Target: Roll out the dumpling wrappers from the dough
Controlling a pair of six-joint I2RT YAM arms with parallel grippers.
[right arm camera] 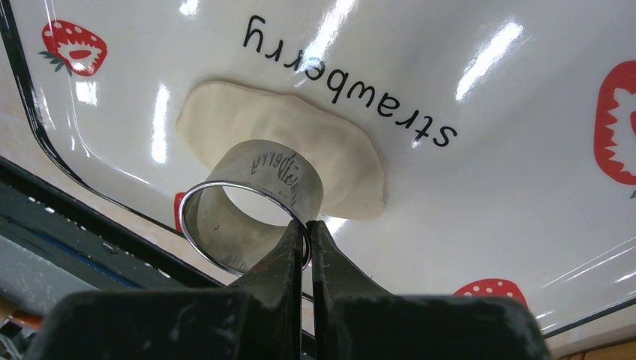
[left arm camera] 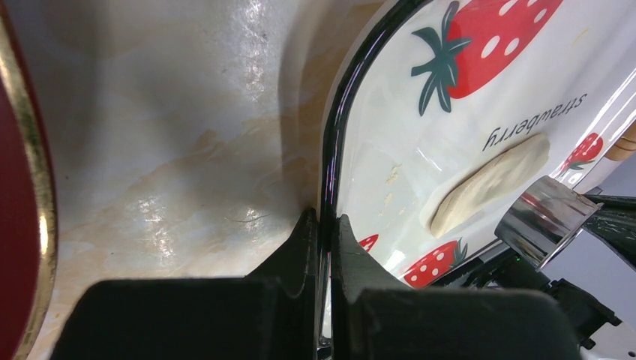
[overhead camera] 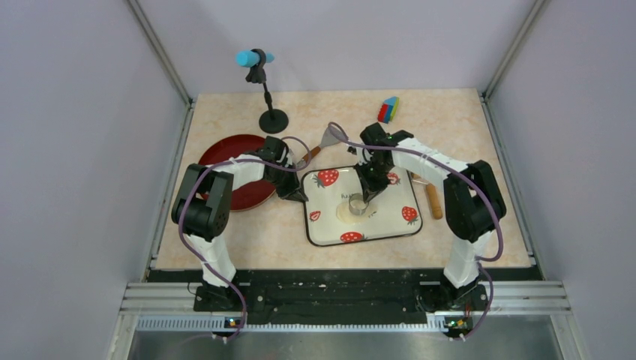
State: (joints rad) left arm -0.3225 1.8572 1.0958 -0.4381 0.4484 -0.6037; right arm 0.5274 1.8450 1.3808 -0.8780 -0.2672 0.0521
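Pale cream dough (right arm camera: 341, 157): a thin, flat oval sheet lying near the middle of the tray, just beside the printed word "strawberry".
White tray (left arm camera: 330, 150): glossy and black-rimmed, printed with red strawberries, sitting on the marbled bench (left arm camera: 187, 135).
Metal ring cutter (right arm camera: 255, 195): shiny and tilted, hanging over the near end of the dough. Whether its lower rim touches the sheet cannot be told.
Right gripper (right arm camera: 306, 225): clenched on the ring's thin wall, one finger inside and one outside.
Left gripper (left arm camera: 324, 221): clenched on the tray's left rim, pinning it in place.
Rolling pin (overhead camera: 433, 199): tan wood, lying on the bench just beside the tray's right edge, with no gripper on it.
Red plate (overhead camera: 225, 154): on the bench, left of the tray.
Step in hand: probably cutting the first round, as no cut discs are visible.
Risk, tilt: pressed down at this angle, the ring would likely bite on one side only and tear the sheet.
Risk, placement: set this close to the end, it may cut an incomplete circle.
Risk, grip: the pinch on a slick wall could let the ring twist.
Risk, sticking: soft dough may lift away with the ring.
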